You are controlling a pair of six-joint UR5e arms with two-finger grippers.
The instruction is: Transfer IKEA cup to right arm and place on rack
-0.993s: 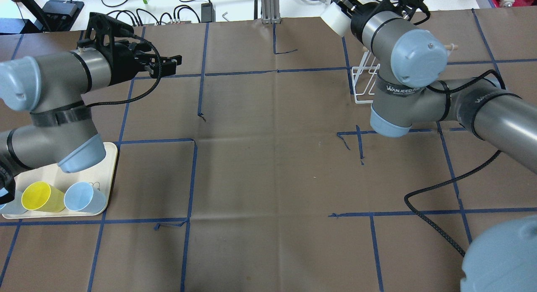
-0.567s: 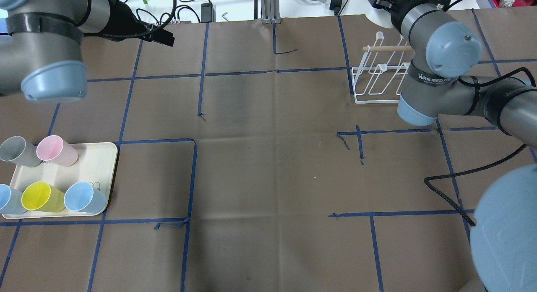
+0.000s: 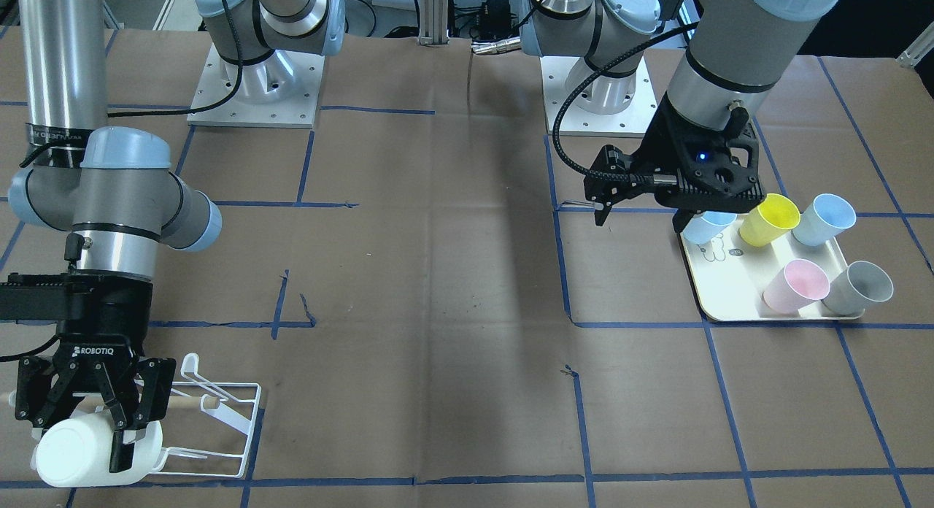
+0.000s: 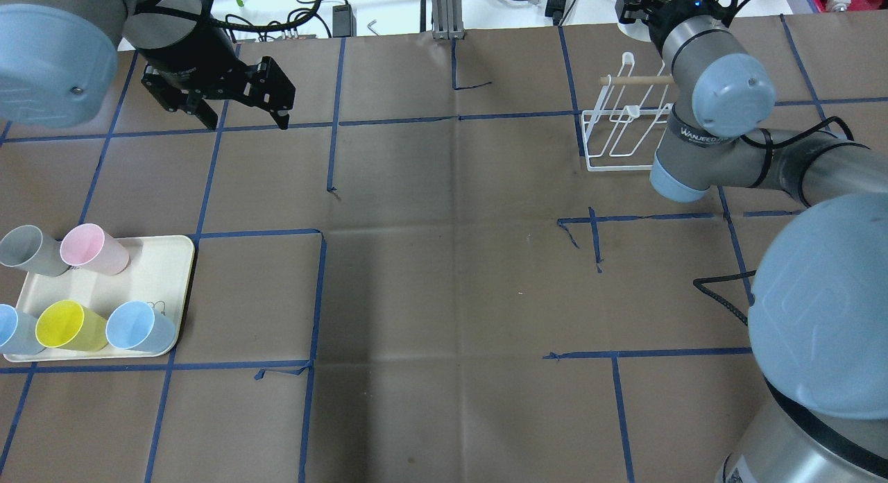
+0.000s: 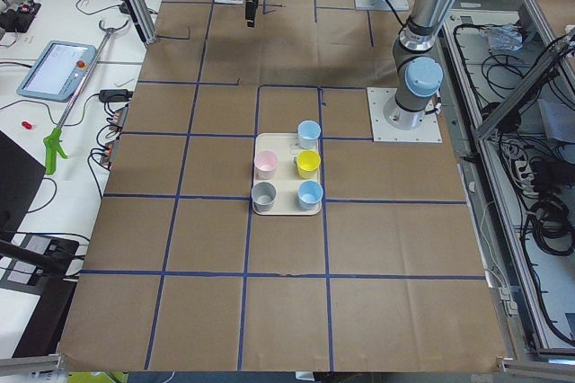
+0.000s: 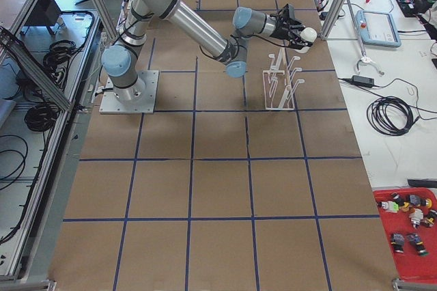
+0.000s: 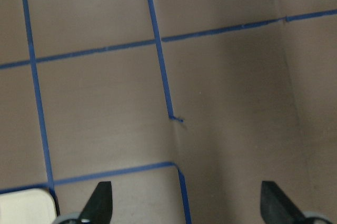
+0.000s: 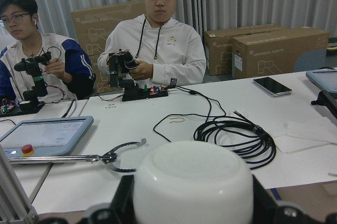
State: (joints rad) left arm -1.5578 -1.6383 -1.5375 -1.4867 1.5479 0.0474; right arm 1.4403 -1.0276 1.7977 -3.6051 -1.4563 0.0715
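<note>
My right gripper point(image 3: 79, 444) is shut on a white IKEA cup point(image 3: 66, 460). It holds the cup on its side, base toward the operators, at the end of the white wire rack point(image 3: 219, 420) farthest from the robot. The cup fills the bottom of the right wrist view point(image 8: 192, 182). In the overhead view the rack point(image 4: 617, 132) lies beside the right arm's wrist, and the right gripper point(image 4: 649, 1) is at the table's far edge. My left gripper point(image 4: 244, 115) is open and empty, pointing down above the table, also seen from the front point(image 3: 642, 212).
A cream tray point(image 4: 163, 275) at the table's left front holds yellow point(image 4: 66, 325), blue point(image 4: 135, 327), pink point(image 4: 90, 247) and grey point(image 4: 24, 250) cups. Two operators point(image 8: 158, 40) sit past the table's far edge, with cables point(image 8: 231, 134) and a tablet point(image 8: 45, 134) there.
The right arm has carried the white cup to the right, past the rack's far end. The left arm has lifted off the tray, and its gripper has turned to point down.
</note>
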